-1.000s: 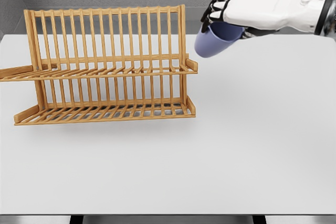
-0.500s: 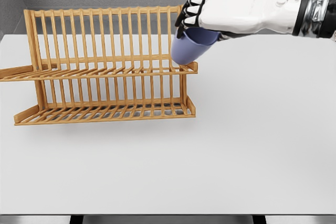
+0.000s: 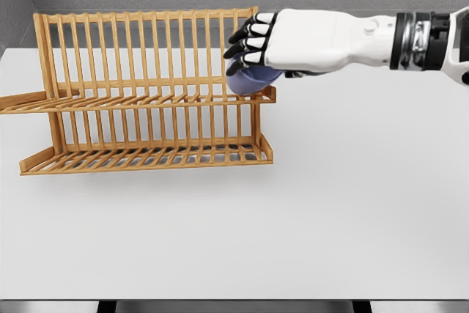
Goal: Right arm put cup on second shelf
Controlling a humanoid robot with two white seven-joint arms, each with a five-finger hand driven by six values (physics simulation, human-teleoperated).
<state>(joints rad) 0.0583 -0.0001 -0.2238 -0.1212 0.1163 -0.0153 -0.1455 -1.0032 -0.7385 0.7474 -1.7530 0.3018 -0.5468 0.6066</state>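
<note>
The cup (image 3: pixel 253 80), a blue-violet one, is held in the right hand at the rack. The surface (image 3: pixel 308 210) is a wide white top that fills most of the head view, with grey walls rising behind its far edge. On its left half, toward the far edge, stands a wooden dish rack (image 3: pixel 146 93) of pale brown slats, with a tall back row of upright bars and two slatted shelves, the lower shelf (image 3: pixel 146 157) resting on the surface and the upper shelf (image 3: pixel 139 100) partway up the bars. The rack's left end juts out to the left edge of the view. From the right edge of the view the right arm (image 3: pixel 410 38) reaches in level above the far part of the surface, white with a dark banded cuff at the wrist. Its right robot hand (image 3: pixel 256 42) sits over the right end of the rack, white at the back with dark fingers (image 3: pixel 245 37) curled down, grasping the cup from above. The cup is mostly hidden under the palm; only its rounded lower part shows, sitting at the right end of the upper shelf, against the shelf's front rail near the rack's right end post. Whether the cup's weight rests on the slats cannot be told.
</note>
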